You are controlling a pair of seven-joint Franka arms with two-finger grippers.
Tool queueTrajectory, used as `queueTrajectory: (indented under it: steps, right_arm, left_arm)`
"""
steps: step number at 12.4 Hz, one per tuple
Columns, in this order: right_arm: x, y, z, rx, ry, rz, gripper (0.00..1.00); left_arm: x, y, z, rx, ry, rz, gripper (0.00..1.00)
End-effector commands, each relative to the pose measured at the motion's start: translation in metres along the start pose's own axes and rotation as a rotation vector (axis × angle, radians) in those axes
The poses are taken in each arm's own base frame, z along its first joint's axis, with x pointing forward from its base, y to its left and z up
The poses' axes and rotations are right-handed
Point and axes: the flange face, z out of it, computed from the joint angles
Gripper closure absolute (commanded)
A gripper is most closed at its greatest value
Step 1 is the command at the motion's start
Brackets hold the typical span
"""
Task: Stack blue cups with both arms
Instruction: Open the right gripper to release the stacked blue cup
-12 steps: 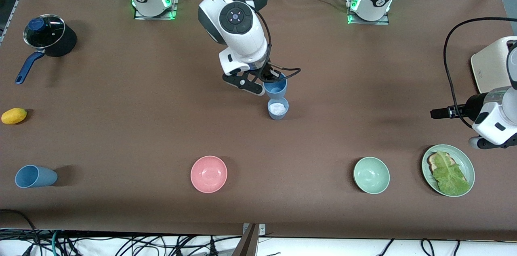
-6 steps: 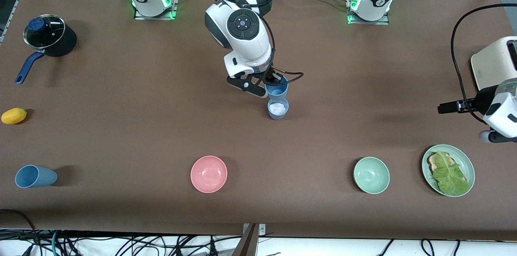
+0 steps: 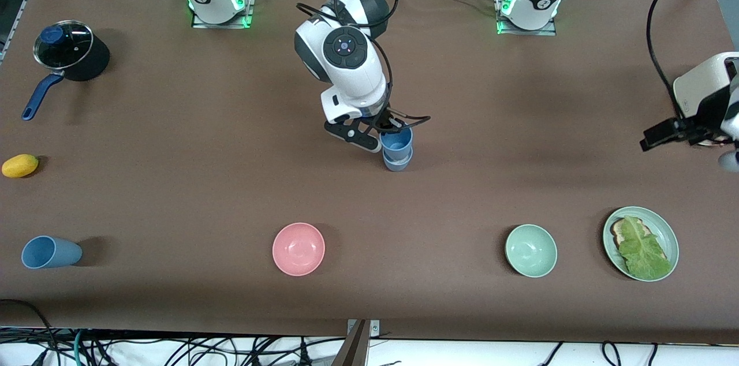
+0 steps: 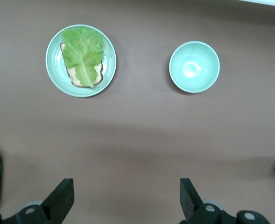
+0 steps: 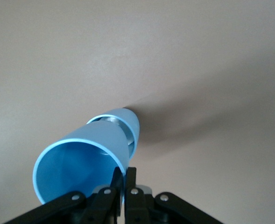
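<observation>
**Held cup partly nested in the standing cup at mid-table**

The right gripper [image 3: 385,134] is over the middle of the tabletop [image 3: 173,123], its fingers [image 5: 123,179] pinched shut on the rim of a blue cup [image 3: 396,141]. That cup sits partway inside a second, greyer blue cup [image 3: 397,161] standing upright on the tabletop; in the right wrist view the lower cup's rim [image 5: 110,120] shows around the held cup's base. A third blue cup [image 3: 49,252] stands upright near the front camera, at the right arm's end of the table.

The left gripper [image 4: 128,198] is rising over the left arm's end of the tabletop, its fingers spread wide and holding nothing. Nearer the front camera than it are a pale green bowl [image 3: 531,250] and a green plate [image 3: 670,233] carrying toast and a lettuce leaf. A pink bowl [image 3: 298,249] sits nearer the front camera than the stacked cups.
</observation>
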Motion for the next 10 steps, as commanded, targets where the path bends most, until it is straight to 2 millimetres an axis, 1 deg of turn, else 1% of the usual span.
queueTrajectory:
  steps: [1,2,3,4,5,6,7,8,9,10]
  right_arm:
    - [0.003,-0.006,-0.006,0.007,0.02,-0.014,1.0]
    - [0.003,-0.006,-0.006,0.005,0.02,-0.013,1.0]
    - [0.003,-0.006,-0.007,0.005,0.019,-0.013,1.0]
    - [0.002,-0.006,-0.008,0.004,0.019,-0.012,0.58]
    - [0.002,-0.006,-0.011,0.002,0.021,-0.012,0.18]
    - [0.005,-0.003,-0.013,-0.012,0.032,-0.015,0.0]
    - [0.01,0.001,-0.022,-0.034,0.04,-0.019,0.0]
    - [0.023,0.01,-0.031,-0.061,0.05,-0.03,0.0]
    - [0.041,0.023,-0.043,-0.092,0.037,-0.08,0.0]
    - [0.073,0.043,-0.061,-0.115,0.018,-0.13,0.0]
  left_arm:
    - [-0.019,0.007,-0.003,-0.031,-0.02,0.051,0.0]
    - [-0.033,0.025,-0.022,-0.016,-0.007,0.088,0.0]
    - [-0.038,0.037,-0.022,0.032,-0.031,0.122,0.0]
    - [-0.036,0.039,-0.016,0.063,-0.04,0.132,0.0]
    - [-0.033,0.042,-0.008,0.066,-0.052,0.13,0.0]
    - [-0.03,0.035,-0.006,0.058,-0.052,0.128,0.0]
    - [-0.029,0.035,-0.004,0.057,-0.055,0.126,0.0]
    - [-0.024,0.036,0.004,0.061,-0.067,0.128,0.0]
    - [-0.022,0.037,0.006,0.058,-0.065,0.121,0.0]
    - [-0.02,0.039,0.006,0.036,-0.058,0.117,0.0]
